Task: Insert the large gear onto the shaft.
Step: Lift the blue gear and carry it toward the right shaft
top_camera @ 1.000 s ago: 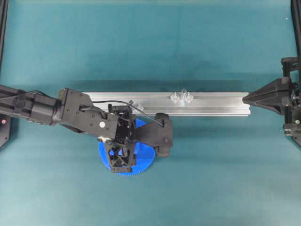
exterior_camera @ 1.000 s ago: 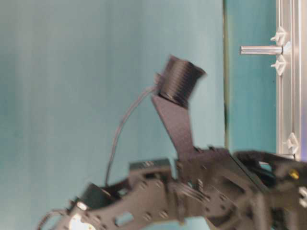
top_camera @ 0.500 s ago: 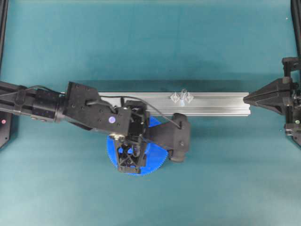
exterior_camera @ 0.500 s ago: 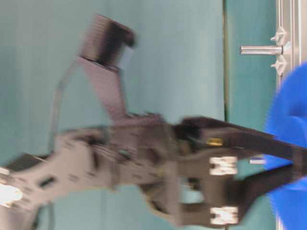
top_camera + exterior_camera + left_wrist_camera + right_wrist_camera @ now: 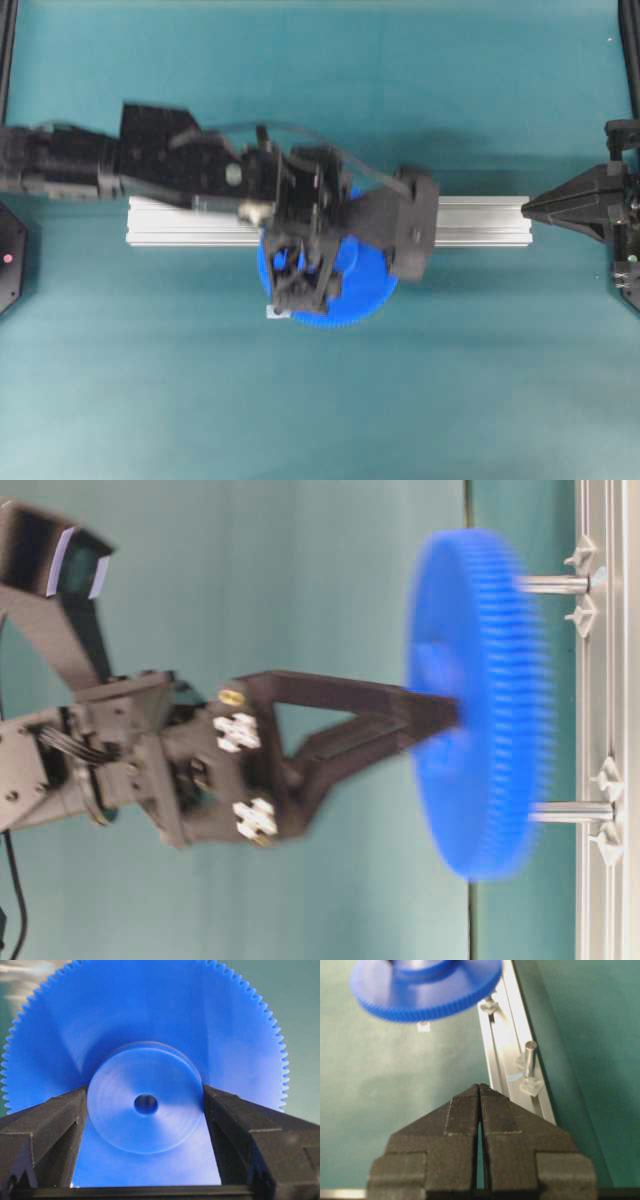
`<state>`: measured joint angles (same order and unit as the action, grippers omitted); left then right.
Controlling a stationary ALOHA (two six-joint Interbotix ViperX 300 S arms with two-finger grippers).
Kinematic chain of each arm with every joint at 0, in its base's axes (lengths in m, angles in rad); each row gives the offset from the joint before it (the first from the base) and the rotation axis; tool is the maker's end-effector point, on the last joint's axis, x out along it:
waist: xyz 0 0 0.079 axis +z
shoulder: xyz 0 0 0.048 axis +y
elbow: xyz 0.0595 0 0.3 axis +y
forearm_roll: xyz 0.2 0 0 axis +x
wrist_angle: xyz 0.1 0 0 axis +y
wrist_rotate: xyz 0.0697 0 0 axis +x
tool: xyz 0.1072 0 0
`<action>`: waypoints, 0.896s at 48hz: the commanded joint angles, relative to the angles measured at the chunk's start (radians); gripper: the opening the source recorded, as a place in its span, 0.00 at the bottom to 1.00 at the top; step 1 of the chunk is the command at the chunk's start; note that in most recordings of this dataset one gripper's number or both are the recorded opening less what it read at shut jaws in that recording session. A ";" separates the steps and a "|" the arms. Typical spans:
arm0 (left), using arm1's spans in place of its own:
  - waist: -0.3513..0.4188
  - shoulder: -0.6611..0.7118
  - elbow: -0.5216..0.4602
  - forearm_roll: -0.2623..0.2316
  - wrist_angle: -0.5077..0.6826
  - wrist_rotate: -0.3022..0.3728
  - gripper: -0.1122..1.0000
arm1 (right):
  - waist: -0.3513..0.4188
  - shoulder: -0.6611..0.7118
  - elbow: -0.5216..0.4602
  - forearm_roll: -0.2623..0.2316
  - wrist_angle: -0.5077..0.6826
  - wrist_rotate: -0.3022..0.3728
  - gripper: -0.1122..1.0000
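My left gripper [image 5: 305, 280] is shut on the raised hub of the large gear [image 5: 368, 285], a bright-blue toothed disc. It holds the gear flat in the air over the front edge of the rail. In the left wrist view the fingers [image 5: 55, 1125] clamp the hub of the gear [image 5: 150, 1025] on both sides of its centre hole. In the table-level view the gear [image 5: 475, 700] hangs at about tip height between the shaft [image 5: 553, 584] and the shorter stub [image 5: 570, 811]. The shaft [image 5: 530, 1057] stands free of the gear [image 5: 420, 995]. My right gripper [image 5: 527, 210] is shut and empty.
The silver aluminium rail [image 5: 180, 225] lies across the table and carries both pegs. The right gripper [image 5: 480, 1087] rests by its right end. The left arm's wrist camera mount [image 5: 412, 222] hides the shaft from overhead. A small white tag [image 5: 275, 312] lies on the green mat.
My left arm has lifted the gear off the mat and carried it right and back, over the rail. The gear is still blurred with motion. The right arm has not moved.
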<state>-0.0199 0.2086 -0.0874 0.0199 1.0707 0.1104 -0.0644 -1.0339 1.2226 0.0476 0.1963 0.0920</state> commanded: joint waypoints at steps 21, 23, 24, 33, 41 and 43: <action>0.071 0.035 -0.183 0.002 -0.023 0.103 0.79 | -0.003 0.005 -0.006 -0.002 -0.005 0.009 0.11; 0.075 0.051 -0.201 0.002 -0.023 0.110 0.79 | -0.003 0.005 -0.006 -0.002 -0.006 0.009 0.11; 0.078 0.058 -0.210 0.002 -0.023 0.117 0.79 | -0.003 0.003 -0.006 -0.002 -0.006 0.011 0.11; 0.097 0.135 -0.298 0.002 -0.018 0.163 0.79 | -0.002 0.003 -0.006 -0.002 -0.006 0.009 0.11; 0.114 0.192 -0.348 0.002 -0.017 0.166 0.79 | -0.003 0.003 -0.006 -0.002 -0.006 0.009 0.11; 0.117 0.201 -0.354 0.002 -0.017 0.166 0.79 | -0.003 0.003 -0.006 -0.002 -0.006 0.009 0.11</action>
<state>0.0813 0.4280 -0.3927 0.0199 1.0584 0.2700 -0.0644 -1.0354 1.2257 0.0476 0.1979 0.0936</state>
